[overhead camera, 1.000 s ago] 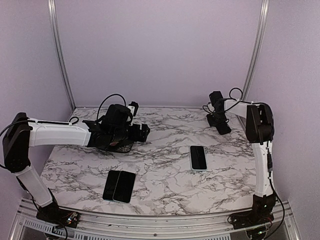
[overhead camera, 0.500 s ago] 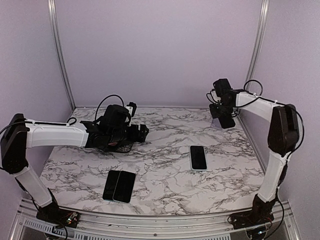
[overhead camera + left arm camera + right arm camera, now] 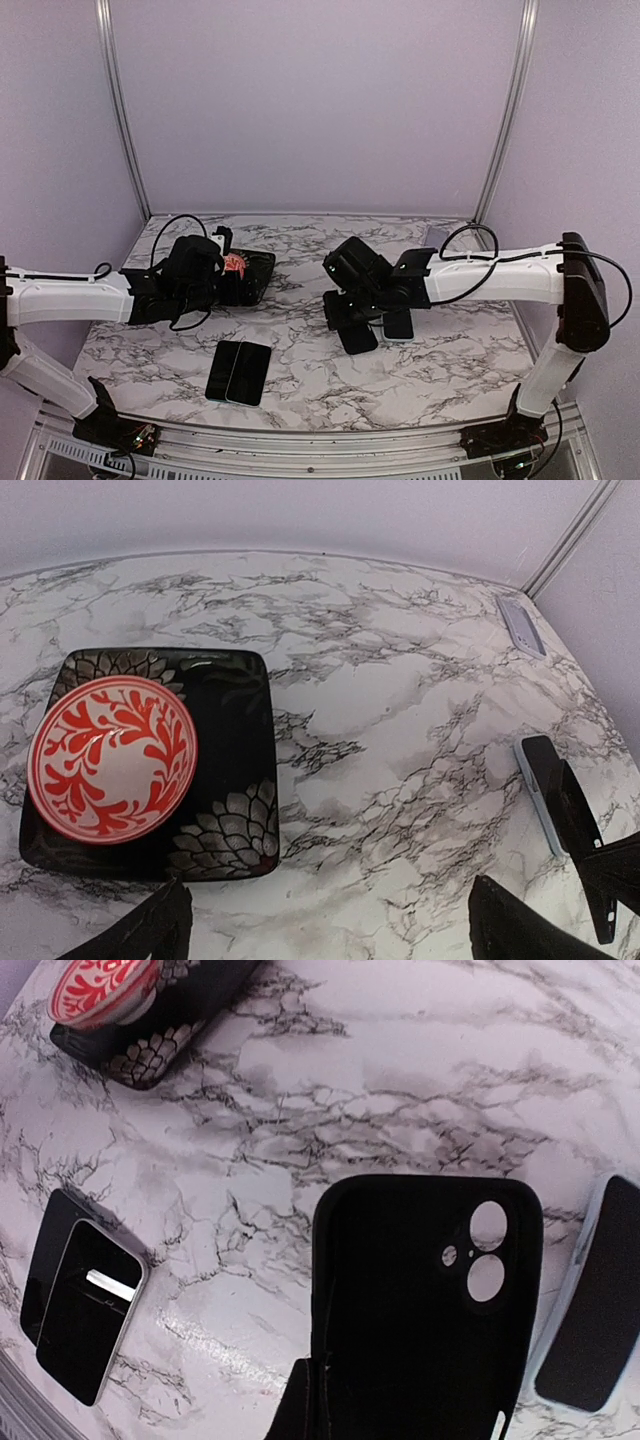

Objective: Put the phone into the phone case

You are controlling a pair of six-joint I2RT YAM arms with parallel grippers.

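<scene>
1. Right wrist view shows the black phone case [image 3: 400, 1330] pinched at its left long edge by the right gripper [image 3: 348, 312]. The case's camera cut-outs are in view. It sits just left of the phone [image 3: 592, 1300] and seems tilted up off the marble table [image 3: 420, 1110].
2. The phone lies flat, dark screen up, with a pale blue rim. I cannot tell whether the case touches it.
3. Left gripper [image 3: 335, 932] has its fingers spread wide with nothing between them. It hovers well left of the phone, by the near edge of a square black plate [image 3: 240, 810] that carries a red-patterned bowl [image 3: 112, 755].
4. Two more handsets [image 3: 85, 1310] lie side by side, well left of the phone and nearer the arm bases. I judge the blue-rimmed phone to be the task's, since it lies next to the case.
5. The case looks thin, light and soft, so it will probably flex under a pinch and is better laid flat with its open side up.
6. The phone looks stiff, dense and slick. It is best held across its long edges near the middle, off the glass, and seated one corner first.
</scene>
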